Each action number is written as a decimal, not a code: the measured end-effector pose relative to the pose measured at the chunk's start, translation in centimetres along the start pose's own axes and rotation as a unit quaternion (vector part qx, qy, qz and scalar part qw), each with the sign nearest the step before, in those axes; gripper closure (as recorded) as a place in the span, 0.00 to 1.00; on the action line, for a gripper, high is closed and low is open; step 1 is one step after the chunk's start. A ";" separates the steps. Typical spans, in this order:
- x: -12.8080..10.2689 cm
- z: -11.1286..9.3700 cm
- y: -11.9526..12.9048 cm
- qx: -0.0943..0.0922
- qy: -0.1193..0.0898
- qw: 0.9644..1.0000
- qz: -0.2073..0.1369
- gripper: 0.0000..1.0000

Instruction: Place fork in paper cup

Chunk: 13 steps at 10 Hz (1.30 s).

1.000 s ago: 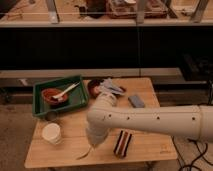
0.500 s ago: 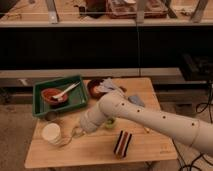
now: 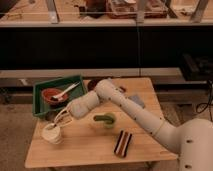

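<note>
The white paper cup [image 3: 51, 134] stands on the wooden table [image 3: 90, 150] near its front left. My gripper [image 3: 61, 119] is just above and to the right of the cup's rim, pointing down and left at it. It is shut on the slim fork [image 3: 56, 123], which slants down from the gripper to the cup's mouth. The fork's lower end is at the rim; I cannot tell how far it is inside.
A green cup [image 3: 105, 120] stands mid-table under my arm [image 3: 125, 105]. A green tray [image 3: 41, 107] at the back left holds a reddish-brown bowl [image 3: 50, 95] and a pale utensil [image 3: 68, 90]. A striped object [image 3: 123, 142] lies at the front right, and a grey-blue item [image 3: 136, 101] behind it.
My arm has swung left across the table, carrying the fork from the front middle to directly over the paper cup.
</note>
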State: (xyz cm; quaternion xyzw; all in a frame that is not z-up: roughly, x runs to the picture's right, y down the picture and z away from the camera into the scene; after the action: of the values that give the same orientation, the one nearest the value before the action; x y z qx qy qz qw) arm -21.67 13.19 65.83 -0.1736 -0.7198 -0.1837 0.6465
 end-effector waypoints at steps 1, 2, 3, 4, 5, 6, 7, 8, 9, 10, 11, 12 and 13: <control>0.1 0.2 -0.3 0.003 -0.014 1.000 0.002 1.00; 0.2 0.1 -0.3 0.004 -0.016 1.000 0.003 1.00; 0.0 0.0 -0.1 0.001 -0.013 1.000 0.003 1.00; 0.1 -0.1 0.3 -0.001 -0.013 1.000 0.016 1.00; 0.6 0.8 1.5 -0.010 -0.020 0.998 0.060 1.00; 1.0 1.5 2.4 -0.014 -0.027 0.996 0.084 1.00; 1.2 2.0 3.3 -0.015 -0.036 0.994 0.106 1.00; 1.1 2.5 3.8 -0.015 -0.043 0.992 0.114 1.00; 0.9 2.7 4.0 -0.015 -0.043 0.993 0.113 1.00; 0.3 2.8 3.8 -0.016 -0.027 0.994 0.104 1.00; -0.1 2.7 3.6 -0.016 -0.012 0.995 0.097 1.00; -0.6 2.5 3.4 -0.012 0.004 0.996 0.089 1.00; -0.9 1.9 3.4 -0.005 0.017 0.996 0.083 1.00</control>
State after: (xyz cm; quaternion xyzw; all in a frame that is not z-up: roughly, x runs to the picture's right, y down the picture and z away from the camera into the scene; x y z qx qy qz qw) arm -21.59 17.04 64.85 -0.2325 -0.6907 -0.1362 0.6711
